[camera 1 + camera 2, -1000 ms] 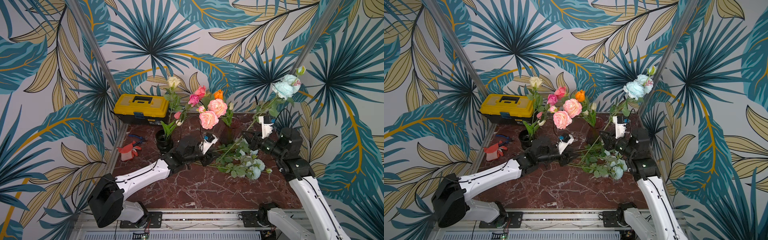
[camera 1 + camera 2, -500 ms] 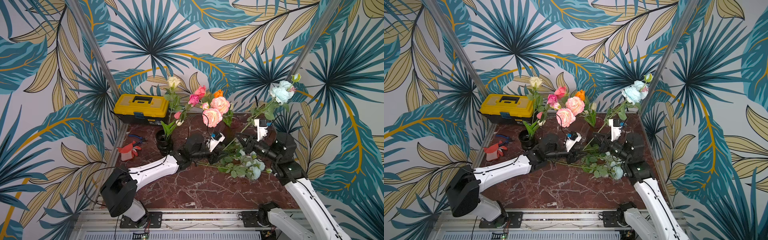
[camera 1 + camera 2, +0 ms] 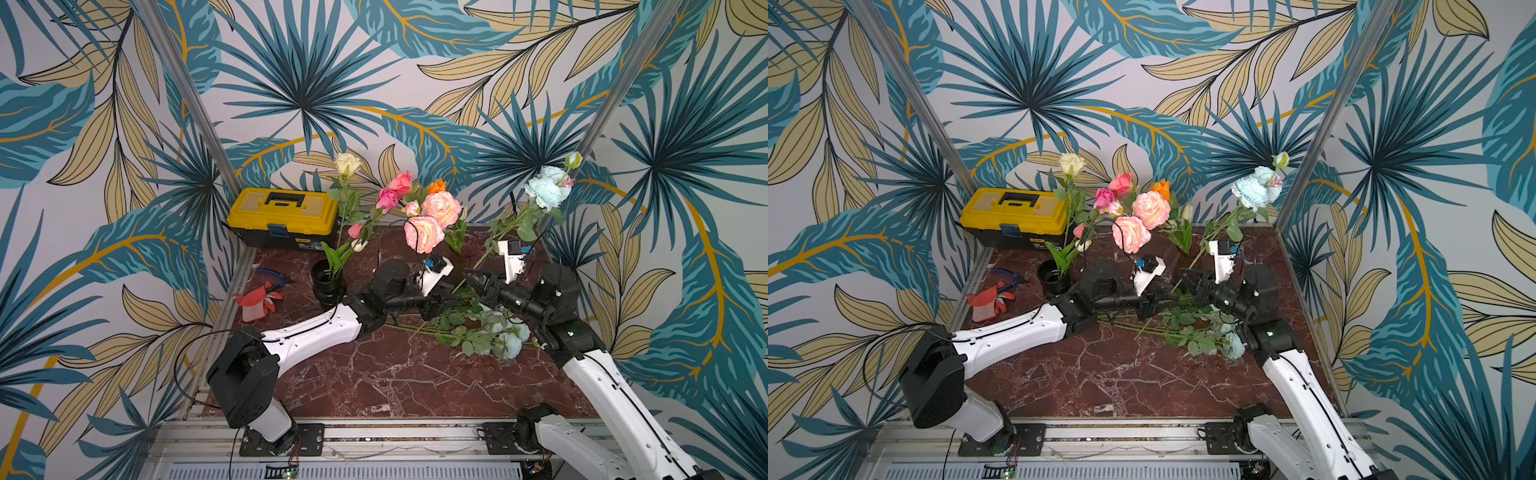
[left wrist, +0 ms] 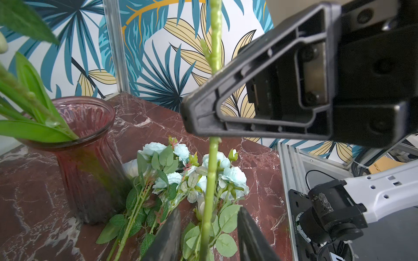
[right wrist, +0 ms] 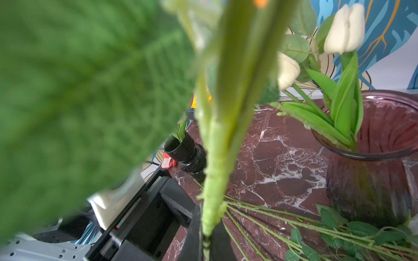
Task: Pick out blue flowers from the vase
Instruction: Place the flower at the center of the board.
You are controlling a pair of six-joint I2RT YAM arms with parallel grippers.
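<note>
My right gripper (image 3: 470, 275) (image 5: 207, 233) is shut on the green stem (image 5: 217, 158) of one of the blue flowers. Its pale bloom (image 3: 546, 192) (image 3: 1253, 192) stands high at the back right, clear of the dark red glass vase (image 4: 86, 158) (image 5: 373, 171). My left gripper (image 3: 442, 305) (image 4: 208, 211) is open around the lower end of that stem (image 4: 209, 180), with a gap on each side. More blue flowers (image 3: 500, 334) (image 3: 1223, 338) (image 4: 181, 174) lie in a heap on the marble table beside the vase.
White tulips (image 5: 343, 29) and pink-peach peonies (image 3: 432, 220) rise around the red vase. A black vase (image 3: 328, 282) with a cream rose stands to the left. A yellow toolbox (image 3: 282, 216) is at the back left, with red gloves (image 3: 257, 301) and pliers (image 3: 272, 275) nearby.
My right gripper has carried the blue flower down and to the left, so the bloom sits lower. The left arm has reached right and brought its open fingers around the stem.
</note>
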